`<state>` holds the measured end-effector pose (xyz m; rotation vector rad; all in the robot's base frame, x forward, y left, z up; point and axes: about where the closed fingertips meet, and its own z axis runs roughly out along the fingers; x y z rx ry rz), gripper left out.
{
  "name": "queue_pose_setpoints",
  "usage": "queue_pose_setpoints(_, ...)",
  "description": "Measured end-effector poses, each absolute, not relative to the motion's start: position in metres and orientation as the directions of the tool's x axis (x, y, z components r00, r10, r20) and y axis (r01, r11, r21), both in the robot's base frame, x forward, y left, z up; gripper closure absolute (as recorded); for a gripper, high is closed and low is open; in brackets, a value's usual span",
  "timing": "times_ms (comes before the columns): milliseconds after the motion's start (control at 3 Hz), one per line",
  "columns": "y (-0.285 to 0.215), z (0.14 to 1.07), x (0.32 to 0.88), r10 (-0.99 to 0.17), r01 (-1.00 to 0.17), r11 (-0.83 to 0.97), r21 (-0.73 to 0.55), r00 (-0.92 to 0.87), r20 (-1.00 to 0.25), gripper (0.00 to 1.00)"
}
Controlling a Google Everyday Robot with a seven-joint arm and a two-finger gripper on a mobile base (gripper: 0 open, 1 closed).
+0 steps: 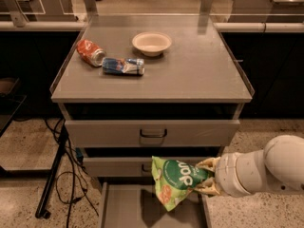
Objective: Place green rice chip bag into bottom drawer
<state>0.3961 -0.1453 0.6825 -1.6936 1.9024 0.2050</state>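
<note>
The green rice chip bag (175, 179) hangs crinkled in front of the cabinet, above the pulled-out bottom drawer (124, 209), a grey tray at the frame's lower edge. My gripper (205, 177) comes in from the right on a white arm and is shut on the bag's right end. The bag's lower corner dips over the drawer's right half and casts a shadow on the floor of the tray.
On the cabinet top lie a crushed orange-red can (90, 52), a crushed blue can (123, 66) and a cream bowl (151, 42). Two shut drawer fronts (152, 133) sit above the open one. Cables and a stand leg (52, 175) are on the floor at left.
</note>
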Motion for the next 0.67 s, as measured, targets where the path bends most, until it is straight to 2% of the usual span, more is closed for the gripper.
queue_pose_setpoints(667, -0.132, 0.668, 0.408, -0.864, -0.951, 0.156, -0.265, -0.001, -0.504, 1.00)
